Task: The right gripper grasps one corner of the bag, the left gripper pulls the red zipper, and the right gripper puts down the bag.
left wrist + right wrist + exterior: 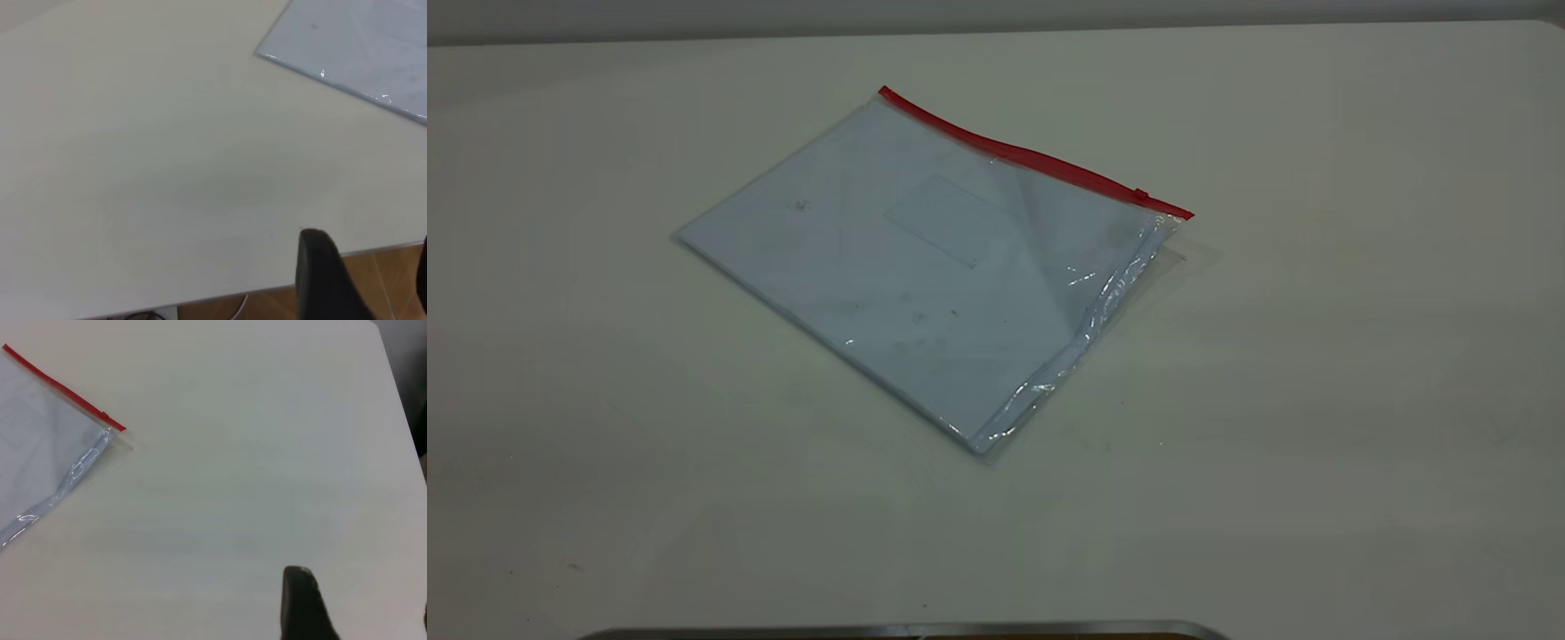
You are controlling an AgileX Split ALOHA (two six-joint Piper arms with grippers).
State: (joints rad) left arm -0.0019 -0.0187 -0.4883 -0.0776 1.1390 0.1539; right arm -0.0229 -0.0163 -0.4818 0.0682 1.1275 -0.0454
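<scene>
The bag (925,267), a flat clear pouch with white paper inside, lies flat on the white table, near its middle. The red zipper (1032,158) runs along the bag's far long edge, with its small slider tab (1140,194) near the right-hand corner. Neither arm appears in the exterior view. In the left wrist view the left gripper (369,243) is open and holds nothing, near a table edge, well away from a plain corner of the bag (353,47). The right gripper (361,587) is also open and holds nothing, far from the zipper's slider end (105,414).
A dark, metal-rimmed object (907,632) shows at the near edge of the exterior view. The table's edge (373,251) with wooden floor beyond it lies close to the left gripper. A rounded table corner (381,333) shows in the right wrist view.
</scene>
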